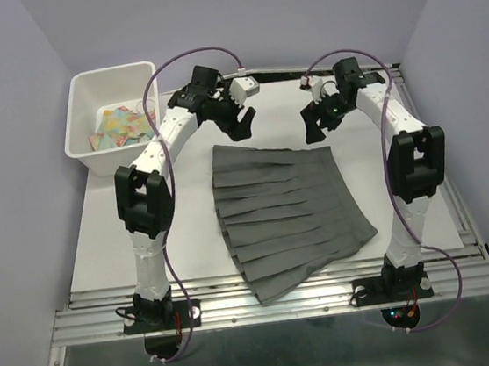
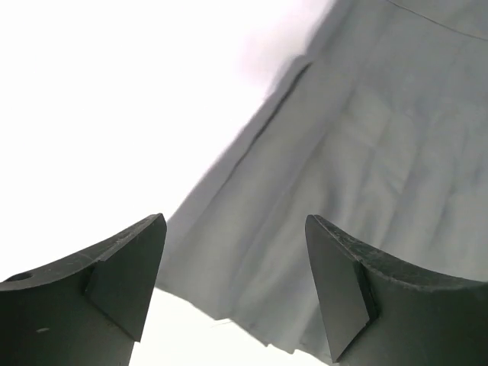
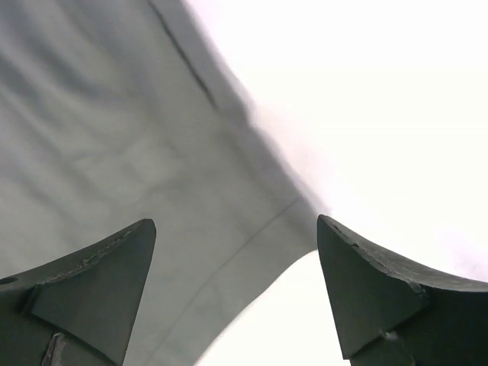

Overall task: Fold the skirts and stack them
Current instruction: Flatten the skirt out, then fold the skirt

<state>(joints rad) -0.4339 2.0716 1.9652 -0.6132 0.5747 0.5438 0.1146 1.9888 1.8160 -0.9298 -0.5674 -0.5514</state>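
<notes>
One dark charcoal-grey pleated skirt lies flat on the white table, its narrow end at the back and its wide hem towards the front. My left gripper hovers open just above the skirt's back left corner. My right gripper hovers open above the back right corner. In the left wrist view the skirt fills the right side, with its corner between the open fingers. In the right wrist view the skirt fills the left side and its edge runs between the open fingers. Neither gripper holds anything.
A white bin with colourful cloth inside stands at the back left of the table. Metal rails run along the front edge by the arm bases. Purple walls enclose the back and sides.
</notes>
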